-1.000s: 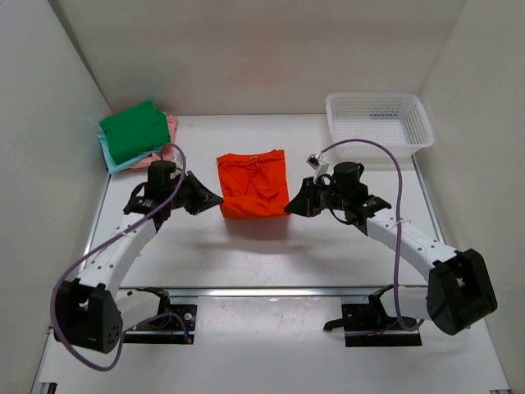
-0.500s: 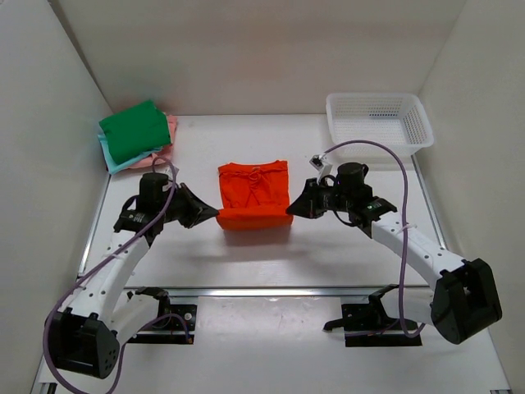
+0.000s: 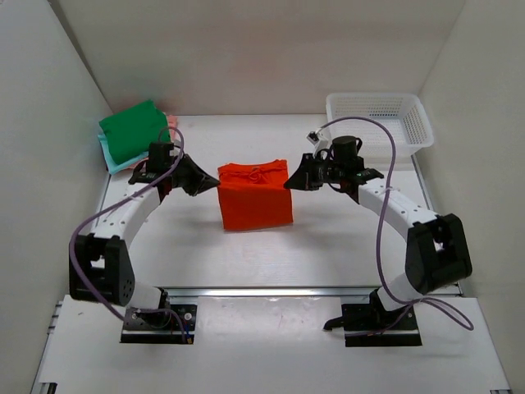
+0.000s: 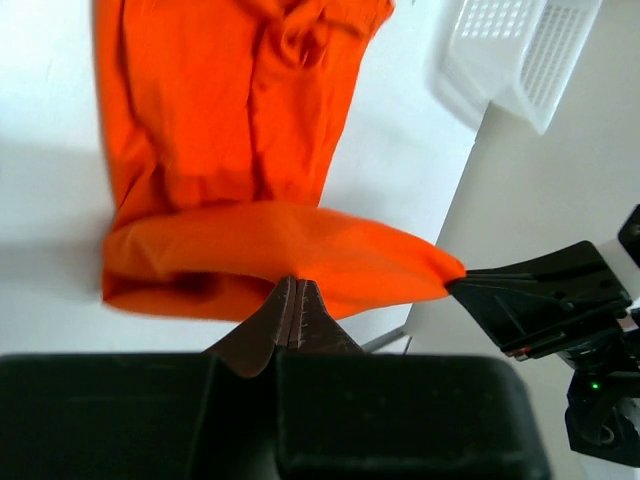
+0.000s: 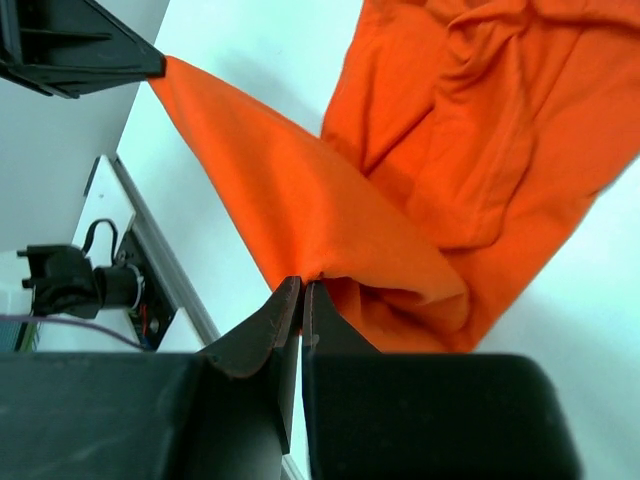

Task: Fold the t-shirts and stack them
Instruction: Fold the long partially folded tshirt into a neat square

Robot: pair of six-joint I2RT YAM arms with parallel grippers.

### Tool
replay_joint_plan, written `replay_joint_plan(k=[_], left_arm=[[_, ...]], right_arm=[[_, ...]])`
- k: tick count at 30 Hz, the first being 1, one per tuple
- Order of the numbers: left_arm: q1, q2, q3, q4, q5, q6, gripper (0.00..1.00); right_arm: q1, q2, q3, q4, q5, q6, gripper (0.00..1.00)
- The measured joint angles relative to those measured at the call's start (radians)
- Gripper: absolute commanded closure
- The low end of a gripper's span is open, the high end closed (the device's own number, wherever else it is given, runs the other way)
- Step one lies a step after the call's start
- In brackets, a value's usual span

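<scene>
The bright orange t-shirt (image 3: 254, 205) lies mid-table, with one edge lifted and pulled taut between my two grippers. My left gripper (image 3: 215, 182) is shut on its left corner, and my right gripper (image 3: 288, 182) is shut on its right corner. In the left wrist view the closed tips (image 4: 295, 285) pinch the orange cloth (image 4: 230, 150), and the right gripper's fingers (image 4: 540, 300) show at the far corner. The right wrist view shows its tips (image 5: 303, 285) shut on the fold (image 5: 450, 150). A folded green t-shirt (image 3: 131, 131) tops pink (image 3: 171, 123) and teal (image 3: 123, 164) ones at back left.
A white mesh basket (image 3: 377, 119) stands at the back right, also seen in the left wrist view (image 4: 510, 50). White walls close in the table on the left, right and back. A metal rail (image 3: 271, 291) runs along the near edge.
Both grippers have moved toward the back wall, carrying the orange shirt's held edge with them. The cloth now stands taller between them. Both stayed shut.
</scene>
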Motion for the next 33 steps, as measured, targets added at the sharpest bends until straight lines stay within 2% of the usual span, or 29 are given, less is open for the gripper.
replay_joint_plan(k=[15,27,33], left_arm=[[0.047,0.482,0.371,0.066,0.021,0.023,1.00],[0.076,0.848,0.653,0.125,0.040,0.018,1.00],[0.082,0.923,0.711,0.137,0.055,0.009,1.00]], right_arm=[[-0.065,0.461,0.409,0.018,-0.010,0.000,1.00],[-0.107,0.883,0.869,-0.041,0.024,-0.012,1.00],[-0.108,0.947,0.945,-0.066,0.046,-0.024,1.00]])
